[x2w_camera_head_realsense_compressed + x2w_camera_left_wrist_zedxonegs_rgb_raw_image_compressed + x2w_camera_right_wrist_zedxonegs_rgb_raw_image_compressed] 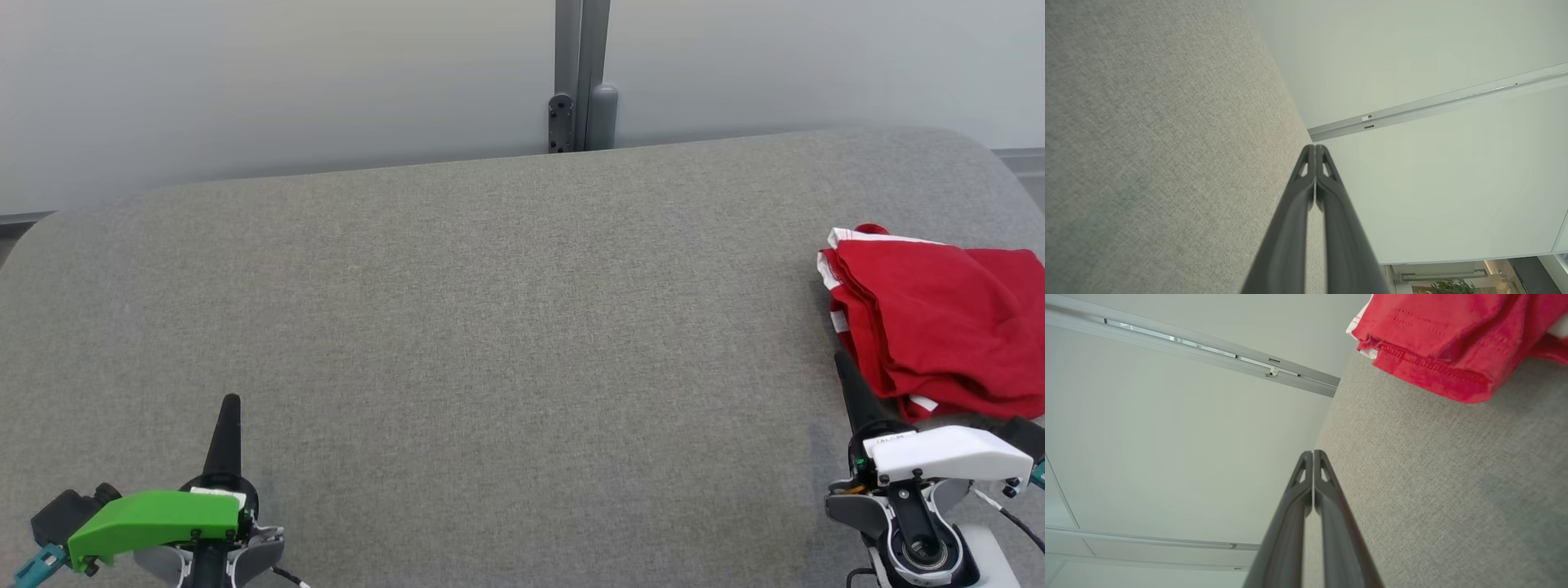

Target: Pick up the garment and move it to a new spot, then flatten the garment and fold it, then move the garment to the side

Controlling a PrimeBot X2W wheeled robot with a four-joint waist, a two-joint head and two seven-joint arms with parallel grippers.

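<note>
The red cloth garment (939, 327) with white trim lies folded in a layered, fairly flat stack at the right edge of the desk (490, 327), a wide desk covered in grey woven fabric with rounded corners. Part of the stack is cut off by the right border of the head view, so I cannot tell its full extent. The part that is visible runs slanted, from the far left toward the near right.

The right tool (841, 359), the two long dark fingers on the arm with the white housing, is at the near right corner of the desk and is clenched on nothing, its fingers pressed together. It points away from the robot, and the garment lies just ahead of it and to its right. In the right wrist view a stitched hem of the garment (1433, 335) faces the right tool (1313, 453), with a strip of bare grey fabric between them, so they are near but apart.

The left tool (232, 404), on the arm with the green housing, is at the near left corner, well apart from the garment, with the whole bare middle of the desk between. It is also clenched and empty, as the left wrist view of it (1314, 148) shows.

In my judgement neither arm needs to reach next, because the garment is already folded and set to the side. Both tools can stay shut where they are.
</note>
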